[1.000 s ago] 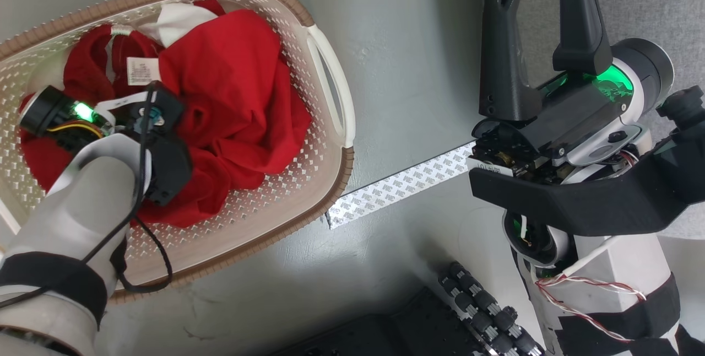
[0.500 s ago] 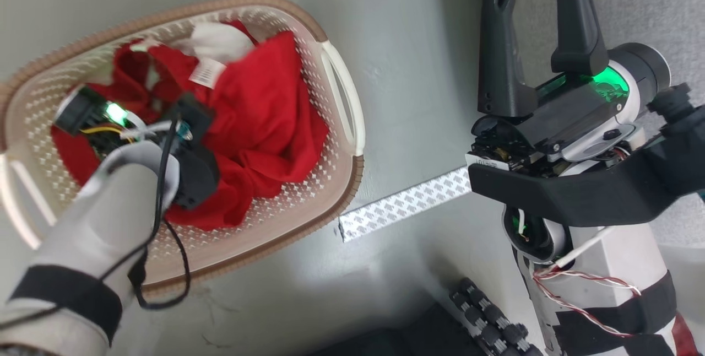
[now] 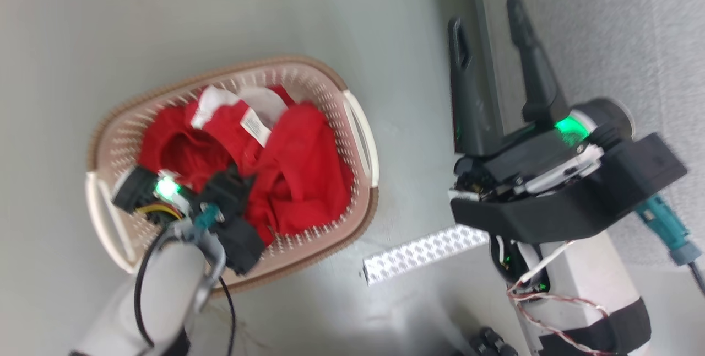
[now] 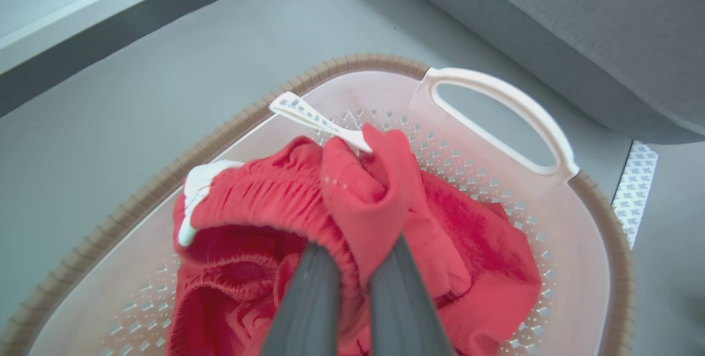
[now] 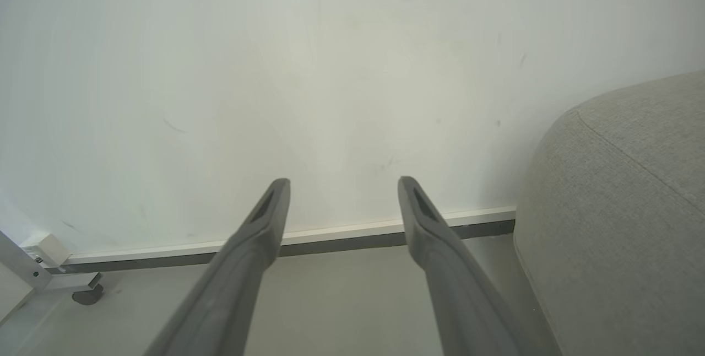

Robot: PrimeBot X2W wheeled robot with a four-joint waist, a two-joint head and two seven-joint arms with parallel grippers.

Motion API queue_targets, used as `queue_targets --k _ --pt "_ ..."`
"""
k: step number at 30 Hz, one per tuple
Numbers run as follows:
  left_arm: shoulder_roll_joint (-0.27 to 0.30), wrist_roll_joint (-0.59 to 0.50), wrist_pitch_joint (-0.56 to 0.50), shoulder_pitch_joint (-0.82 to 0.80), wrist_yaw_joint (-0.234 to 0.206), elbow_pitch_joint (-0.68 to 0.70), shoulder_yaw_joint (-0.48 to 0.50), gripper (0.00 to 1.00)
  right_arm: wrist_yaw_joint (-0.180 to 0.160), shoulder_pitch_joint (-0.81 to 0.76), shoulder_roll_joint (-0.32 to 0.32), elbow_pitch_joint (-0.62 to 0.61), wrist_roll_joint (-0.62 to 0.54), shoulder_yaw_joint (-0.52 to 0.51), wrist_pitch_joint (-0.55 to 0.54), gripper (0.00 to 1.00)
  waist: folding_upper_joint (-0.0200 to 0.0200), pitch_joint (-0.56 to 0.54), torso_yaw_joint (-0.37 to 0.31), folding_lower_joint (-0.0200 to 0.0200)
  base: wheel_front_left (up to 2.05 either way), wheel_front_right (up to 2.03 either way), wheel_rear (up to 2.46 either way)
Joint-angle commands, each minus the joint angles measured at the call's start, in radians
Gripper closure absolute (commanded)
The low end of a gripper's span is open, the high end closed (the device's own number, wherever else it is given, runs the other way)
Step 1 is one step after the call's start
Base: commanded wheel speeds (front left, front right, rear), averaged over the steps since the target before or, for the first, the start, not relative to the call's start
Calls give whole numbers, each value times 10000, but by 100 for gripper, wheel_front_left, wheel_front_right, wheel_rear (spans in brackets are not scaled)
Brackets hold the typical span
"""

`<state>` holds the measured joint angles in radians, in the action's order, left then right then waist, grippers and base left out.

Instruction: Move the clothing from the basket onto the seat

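The clothing (image 3: 308, 179) is a bright red bundle with white trim lying inside the basket (image 3: 330, 248), which stands on the grey floor. In the left wrist view my left gripper (image 4: 363, 246) is shut on a gathered fold of the clothing (image 4: 264, 201), pulled up above the rest of the heap. A white neck tag (image 4: 308, 116) sticks out behind the fold. The basket's brown rim (image 4: 352, 61) curves around it. My right gripper (image 3: 486, 13) hangs open and empty to the right, by the edge of the light-grey seat (image 3: 606, 31), its fingers spread wide (image 5: 342, 184).
A patterned white tape strip (image 3: 424, 251) lies on the floor between the basket and my right arm. The seat (image 5: 622, 207) meets a pale wall with a dark baseboard (image 5: 330, 243). A metal frame foot (image 5: 82, 292) stands at the wall's left.
My left gripper has closed on the clothing and raised a fold, bunching the garment. The head camera has shifted, so the basket looks smaller and farther. The right gripper stays open.
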<state>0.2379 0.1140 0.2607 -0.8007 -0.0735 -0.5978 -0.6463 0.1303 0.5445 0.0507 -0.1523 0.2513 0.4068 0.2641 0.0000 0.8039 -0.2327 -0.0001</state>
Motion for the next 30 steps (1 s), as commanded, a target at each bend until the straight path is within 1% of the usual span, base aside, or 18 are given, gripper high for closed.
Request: queue_targets --k 1,6,9,10,13,21,22,30 --pt "-5 29 51 386 -51 266 62 100 8 -224 5 78 -94 -9 17 0 0 -1128 536 1 0 0 0" --pt "54 94 51 1323 -183 1378 300 100 8 -729 6 372 -294 -13 17 0 0 -2139 786 1 0 0 0" --pt "68 130 53 1797 -288 1971 517 100 8 -1003 6 562 -444 -5 17 0 0 -2688 911 1 0 0 0" --pt "54 143 52 2090 -339 2332 676 100 8 -1180 10 659 -543 -8 17 0 0 -3053 989 1 0 0 0" --pt "34 156 53 2451 -394 2832 906 100 8 -1412 104 762 -549 -3 17 0 0 -3546 1078 1 0 0 0" --pt "-71 25 52 3263 -386 3900 1393 100 8 -2099 270 1026 -421 39 16 0 0 -4817 1284 1 0 0 0" --pt "-71 25 52 3263 -386 3900 1393 100 8 -2099 270 1026 -421 39 16 0 0 -4817 1284 1 0 0 0" --pt "-106 -112 54 3857 -334 4903 1841 100 8 -2768 360 1244 -311 211 16 0 0 -5855 1256 1 0 0 0"
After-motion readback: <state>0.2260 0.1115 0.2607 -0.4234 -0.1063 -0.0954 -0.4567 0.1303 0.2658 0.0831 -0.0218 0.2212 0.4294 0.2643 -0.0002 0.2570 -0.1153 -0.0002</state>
